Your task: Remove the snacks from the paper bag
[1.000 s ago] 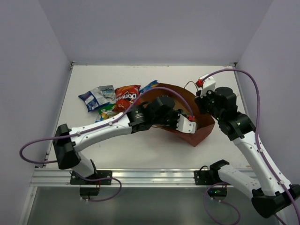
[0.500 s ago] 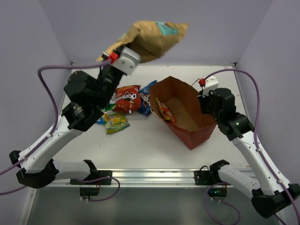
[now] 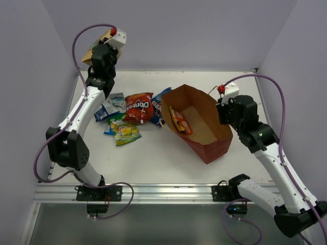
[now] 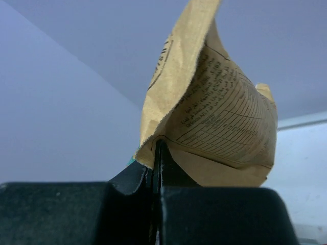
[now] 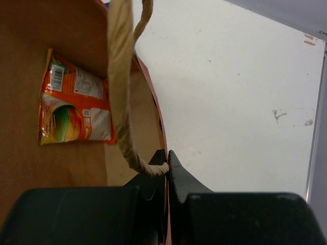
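Note:
The brick-red paper bag (image 3: 212, 145) lies open at mid-table, its tan inside showing. A red-yellow packet (image 3: 178, 120) lies inside it; it also shows in the right wrist view (image 5: 74, 104). My right gripper (image 3: 220, 102) is shut on the bag's rim (image 5: 162, 138) beside a loop handle (image 5: 120, 92). My left gripper (image 3: 104, 42) is raised at the far left corner, shut on the larger tan bag (image 4: 214, 112), which is mostly hidden behind the arm in the top view. On the table left of the paper bag lie a red chip bag (image 3: 138, 106), a blue chip bag (image 3: 158, 104), a yellow-green packet (image 3: 124, 130) and a blue-white packet (image 3: 107, 106).
Walls close the table at the back and both sides. The left arm's links (image 3: 82, 112) stretch over the table's left edge. A metal rail (image 3: 153, 191) runs along the near edge.
My left gripper pulled the tan bag out of the paper bag, lifted it high, then swung it left to the far left corner. The right gripper kept hold of the rim.

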